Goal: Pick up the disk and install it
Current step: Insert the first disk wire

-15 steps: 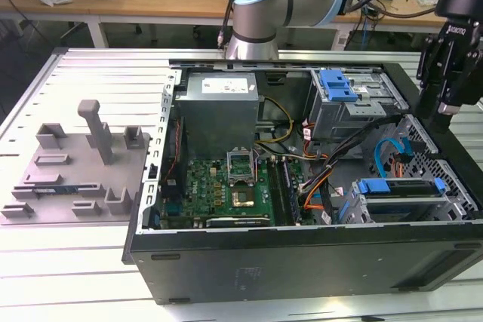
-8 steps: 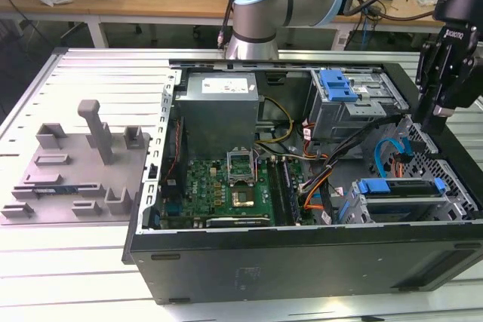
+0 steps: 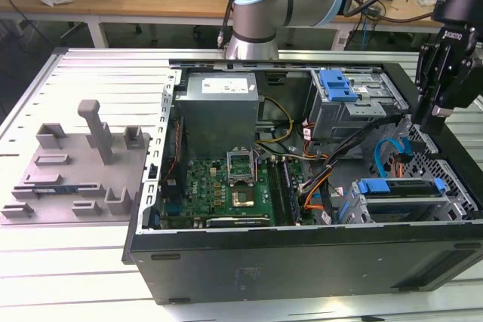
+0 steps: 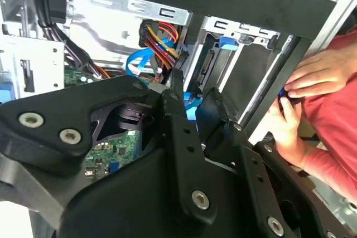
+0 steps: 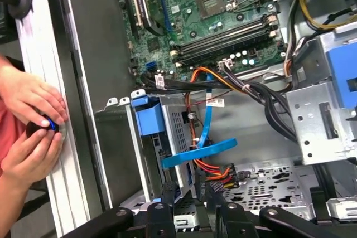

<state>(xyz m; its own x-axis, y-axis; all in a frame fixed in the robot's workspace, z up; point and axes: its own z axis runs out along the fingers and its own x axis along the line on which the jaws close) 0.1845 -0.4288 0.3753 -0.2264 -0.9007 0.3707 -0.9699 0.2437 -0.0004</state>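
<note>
Open PC case [image 3: 302, 262] lies on the slotted worktop [image 3: 90, 277]. Gripper [image 3: 435, 115] hangs over the case edge on the exterior view's right, above the drive cage [image 3: 453, 201]. In the first wrist view its fingers [image 5: 167, 196] stand moderately apart with cage metal and wiring in view between them, but the claw has just closed and stopped part-way, most likely on something. The disk [image 3: 398, 187], blue rail up, sits slotted in the grey cage at the case corner nearest the camera on the exterior view's right, below the gripper and not touching it. Blue cable [image 5: 205, 137] and an orange-red wire bundle [image 5: 215, 168] run between cage and motherboard [image 3: 226, 182]. A person's hands [image 5: 30, 97] hold a small dark-and-blue part at the worktop edge, just beside the case wall. Judged step: grasp just closed, most likely on something; can't rule out that the disk is already seated. A grasp calls for a straight descent with jaws either side of the blue rail, clear of the cable, and the hands kept out.
</note>
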